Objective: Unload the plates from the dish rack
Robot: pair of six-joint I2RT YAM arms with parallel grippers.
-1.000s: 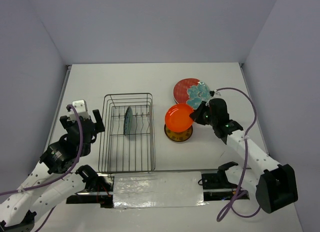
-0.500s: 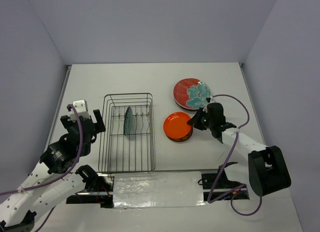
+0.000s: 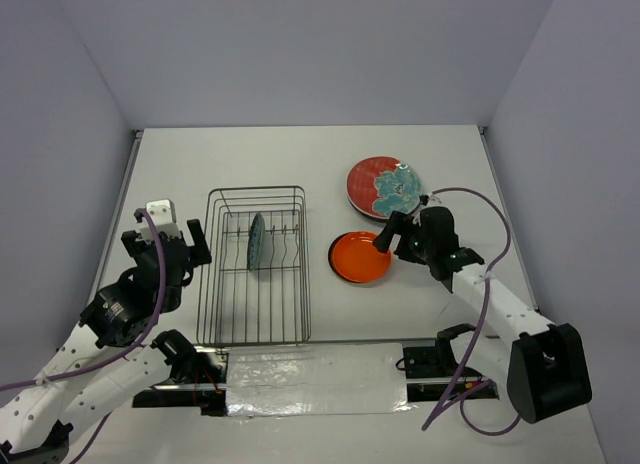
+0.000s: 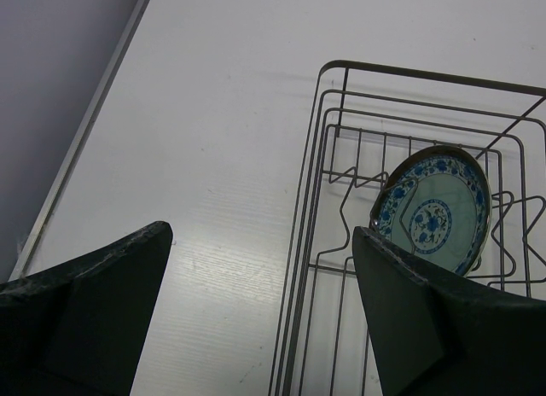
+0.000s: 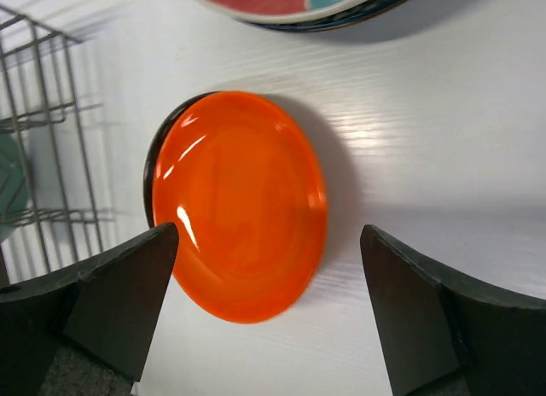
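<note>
**Rack unload: one plate in rack, right claw let go**

Top view: one dish rack, three plate faces. The blue-patterned plate stands on edge in the rack's far half. The orange plate lies flat right of the rack, and the red flowered plate lies flat beyond it. There is bare table on the far side and at near right. The left claw is just left of the rack. The right claw is at the orange plate's right edge.

Left wrist: fingers spread wide, nothing between them. The rack plate is ahead, to the right.

Right wrist: fingers spread, orange plate below and apart from them. A dark rim shows under its left edge.
</note>
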